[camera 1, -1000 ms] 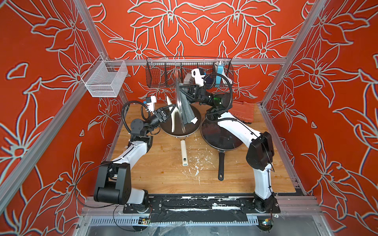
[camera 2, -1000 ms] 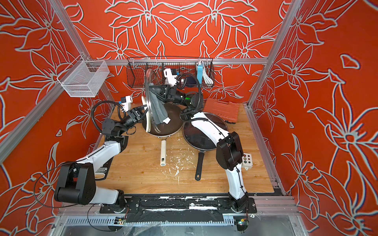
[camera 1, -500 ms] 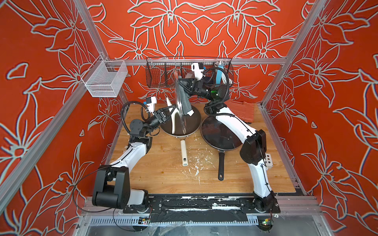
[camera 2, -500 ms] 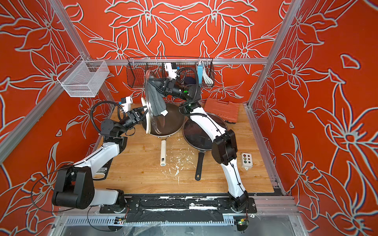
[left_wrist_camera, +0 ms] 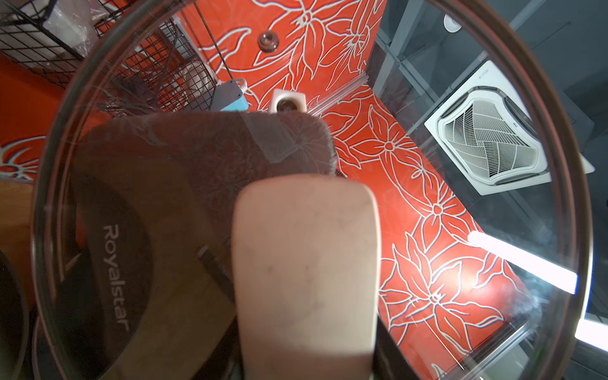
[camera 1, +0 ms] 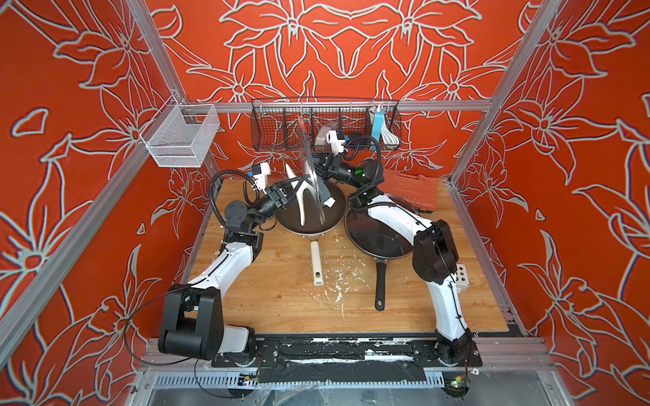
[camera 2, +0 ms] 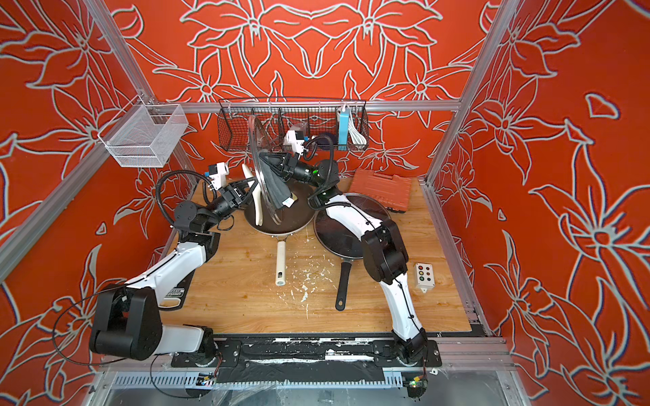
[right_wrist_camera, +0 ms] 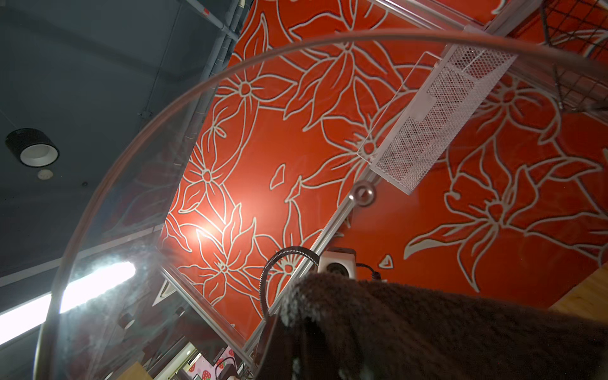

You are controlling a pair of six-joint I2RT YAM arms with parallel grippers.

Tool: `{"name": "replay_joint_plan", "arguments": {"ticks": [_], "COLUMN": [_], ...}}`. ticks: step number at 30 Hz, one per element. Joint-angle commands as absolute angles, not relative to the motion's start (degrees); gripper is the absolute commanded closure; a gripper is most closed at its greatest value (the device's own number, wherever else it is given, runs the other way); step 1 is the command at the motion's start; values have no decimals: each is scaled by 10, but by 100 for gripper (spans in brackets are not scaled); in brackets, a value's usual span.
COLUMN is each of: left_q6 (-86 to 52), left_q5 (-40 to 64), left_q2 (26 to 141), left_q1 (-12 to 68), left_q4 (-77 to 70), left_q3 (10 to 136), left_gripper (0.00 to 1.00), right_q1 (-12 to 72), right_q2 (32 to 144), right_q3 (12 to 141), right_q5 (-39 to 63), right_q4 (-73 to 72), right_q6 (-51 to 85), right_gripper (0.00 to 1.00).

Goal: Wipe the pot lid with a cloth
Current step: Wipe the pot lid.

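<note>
The pot lid (camera 1: 311,165) stands on edge above the cream-handled pan, seen edge-on in both top views. My left gripper (camera 1: 291,190) is shut on its cream bar handle (camera 1: 299,200), which fills the left wrist view (left_wrist_camera: 306,263). My right gripper (camera 1: 317,165) is shut on the dark grey cloth (camera 1: 324,191) and holds it against the lid's far face. The cloth (camera 2: 276,182) hangs down with its white tag low. Through the glass (left_wrist_camera: 460,230) the cloth (left_wrist_camera: 204,158) lies flat on the lid. In the right wrist view the cloth (right_wrist_camera: 444,329) hides the jaws.
Under the lid sits a brown pan (camera 1: 309,221) with a cream handle (camera 1: 317,260). A black pan with a glass lid (camera 1: 380,232) lies to its right. An orange case (camera 1: 411,189), black wire basket (camera 1: 323,123), white mesh basket (camera 1: 179,140) and button box (camera 1: 462,276) stand around.
My right gripper slid the cloth up the lid half a second ago and has come back down. The left gripper and the lid have hardly moved.
</note>
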State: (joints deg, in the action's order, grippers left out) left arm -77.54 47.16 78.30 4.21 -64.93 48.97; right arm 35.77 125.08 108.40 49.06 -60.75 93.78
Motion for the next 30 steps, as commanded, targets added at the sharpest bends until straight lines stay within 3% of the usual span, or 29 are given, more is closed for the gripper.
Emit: {"name": "replay_joint_plan", "arguments": {"ticks": [1, 16, 23, 30], "left_q6": [-759, -691, -693, -681], "left_q5": [491, 446, 437, 451], "left_q2": [759, 789, 813, 826], "left_q1": [71, 72, 72, 72], "left_q4": [-797, -758, -777, -766], "left_q3": [554, 528, 514, 511], "left_gripper": [100, 100, 100, 100], "right_q1": [379, 389, 390, 389], "right_q2": [1252, 1174, 1096, 1073], "right_q3": [1049, 886, 817, 830], "right_q5": [517, 475, 479, 473], "right_q4": [-611, -808, -808, -808], "right_q6": [933, 1058, 1051, 1068], "right_gripper": [100, 100, 100, 100]}}
